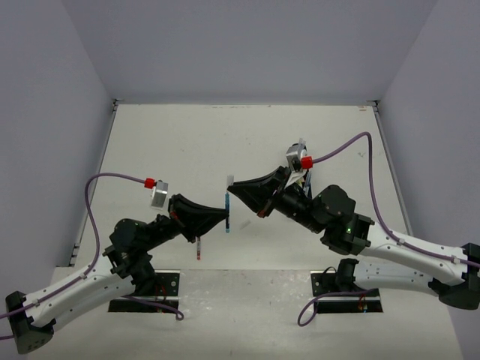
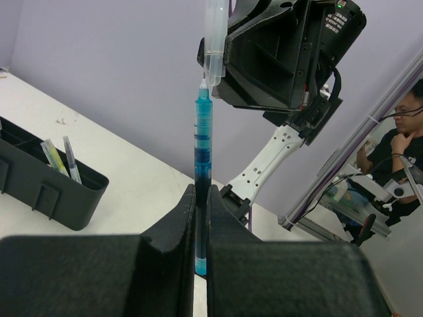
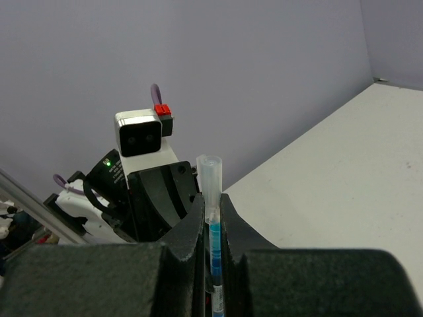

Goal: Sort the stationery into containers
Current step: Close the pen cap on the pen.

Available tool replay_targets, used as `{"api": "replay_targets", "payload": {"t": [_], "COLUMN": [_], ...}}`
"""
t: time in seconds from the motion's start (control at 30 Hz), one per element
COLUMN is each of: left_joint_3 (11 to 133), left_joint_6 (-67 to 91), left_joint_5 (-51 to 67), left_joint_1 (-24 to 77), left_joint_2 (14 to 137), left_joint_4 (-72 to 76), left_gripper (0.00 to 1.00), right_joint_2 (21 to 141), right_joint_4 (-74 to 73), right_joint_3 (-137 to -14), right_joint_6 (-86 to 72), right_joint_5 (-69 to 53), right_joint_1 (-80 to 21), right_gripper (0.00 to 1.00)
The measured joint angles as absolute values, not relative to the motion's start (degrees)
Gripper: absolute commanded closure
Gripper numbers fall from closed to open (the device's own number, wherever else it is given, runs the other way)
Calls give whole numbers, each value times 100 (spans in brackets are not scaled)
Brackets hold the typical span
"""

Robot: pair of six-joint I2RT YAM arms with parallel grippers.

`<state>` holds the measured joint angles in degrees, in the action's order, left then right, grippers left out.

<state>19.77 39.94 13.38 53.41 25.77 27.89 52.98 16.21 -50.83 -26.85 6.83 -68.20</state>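
as both arms angle inward, end effectors (image 1: 223, 217) (image 1: 231, 190) clamp pen (image 2: 202, 152) and cap (image 2: 215, 39).

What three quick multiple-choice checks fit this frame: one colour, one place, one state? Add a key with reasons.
1. What colour is the pen in the left pincer?
A. Red
B. Black
C. Blue

2. Where is the clear cap?
A. In the left pincer
B. In the right pincer, at the pen's tip
C. Pushed fully onto the pen

3. How is the left pincer?
A. Shut on the pen
B. Wide open
C. Shut on nothing

Key:
1. C, the left wrist view shows a blue barrel rising from between the fingers.
2. B, the right wrist view shows the cap clamped between its own fingers, and the left wrist view shows the cap's mouth at the bare tip.
3. A, both fingers press against the barrel's sides.
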Motion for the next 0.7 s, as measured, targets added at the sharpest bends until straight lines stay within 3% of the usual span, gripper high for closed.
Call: {"api": "replay_targets", "payload": {"t": [0.7], "left_joint_3": [1977], "left_joint_6": [3994], "left_joint_5": [1391], "left_joint_1": [5341], "left_joint_2": [2639], "left_joint_4": [2783], "left_gripper": [100], "right_joint_2": [5362], "right_joint_4": [1517], "right_joint_3": [-5155], "right_joint_6": [-2562], "right_joint_5": [577], "right_joint_1": [-6820], "right_gripper": [100]}}
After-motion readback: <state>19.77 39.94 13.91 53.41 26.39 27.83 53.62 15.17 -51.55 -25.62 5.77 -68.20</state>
